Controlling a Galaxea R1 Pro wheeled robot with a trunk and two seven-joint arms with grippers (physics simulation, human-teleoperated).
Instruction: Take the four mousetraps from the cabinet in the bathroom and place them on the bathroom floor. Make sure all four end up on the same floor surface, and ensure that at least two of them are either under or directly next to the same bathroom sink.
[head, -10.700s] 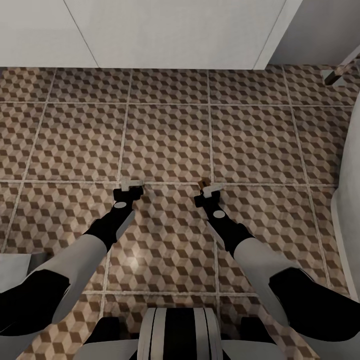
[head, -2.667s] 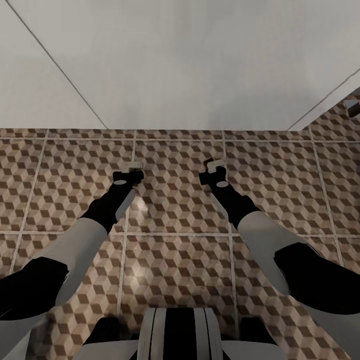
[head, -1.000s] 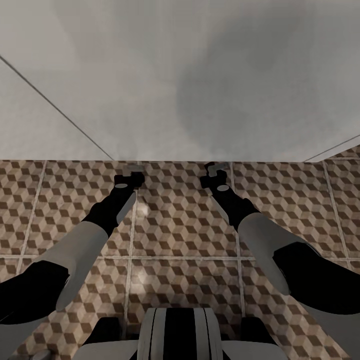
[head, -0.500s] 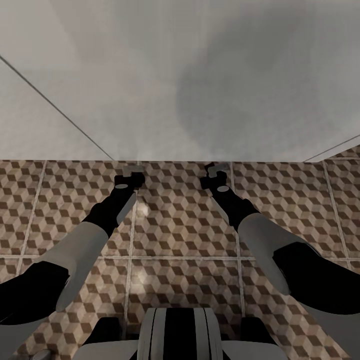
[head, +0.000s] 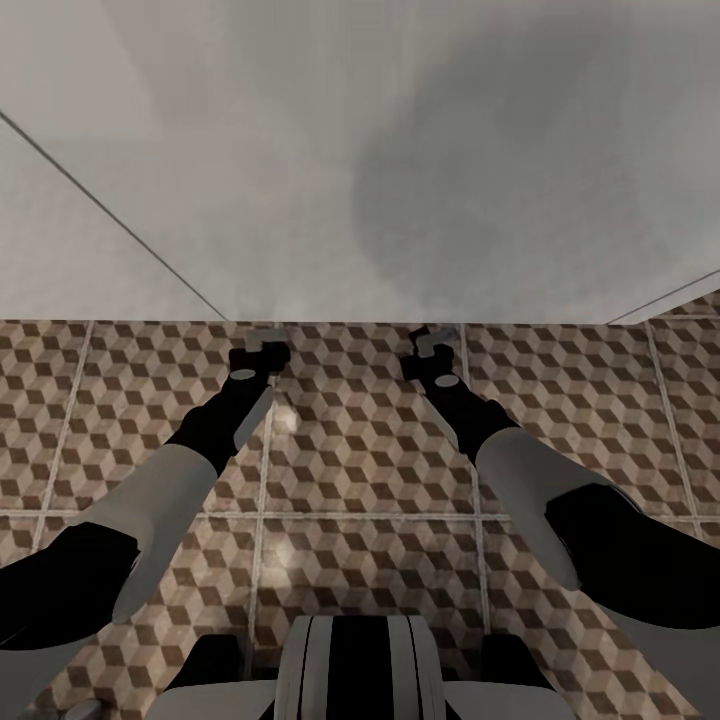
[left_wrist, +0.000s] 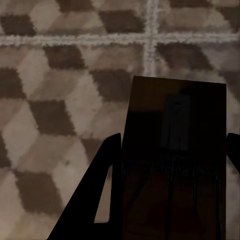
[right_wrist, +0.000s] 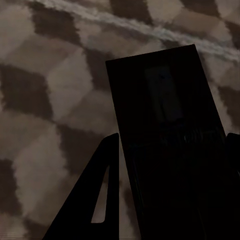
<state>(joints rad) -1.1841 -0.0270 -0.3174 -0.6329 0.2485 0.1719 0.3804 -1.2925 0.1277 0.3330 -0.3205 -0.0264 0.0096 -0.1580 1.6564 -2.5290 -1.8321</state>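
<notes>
left pincer (head: 262, 352): held low over the bathroom floor (head: 360, 460), just short of the white block (head: 400, 150) ahead; clamped on a mousetrap (left_wrist: 172, 150), a dark flat board seated between its fingers with the free end pointing at the tiles.
right pincer (head: 425, 345): level with the left one, likewise just short of the white block; clamped on a second mousetrap (right_wrist: 167, 140), which lies a little askew to the grout line beyond it.
white block: a broad pale surface with a soft dark shadow. judged to be the sink seen from above, but no tap in sight, so not certain.
why held so: both boards are carried end-down and close to the tiles, which suits a short drop. their nearness to the white block fits the rule that two traps go under or beside the sink.
step in hand: judged as release of both traps at the foot of the white block.
risk: a board may stick to a finger or skid on the smooth tile.
cabinet: not placed from here.
</notes>
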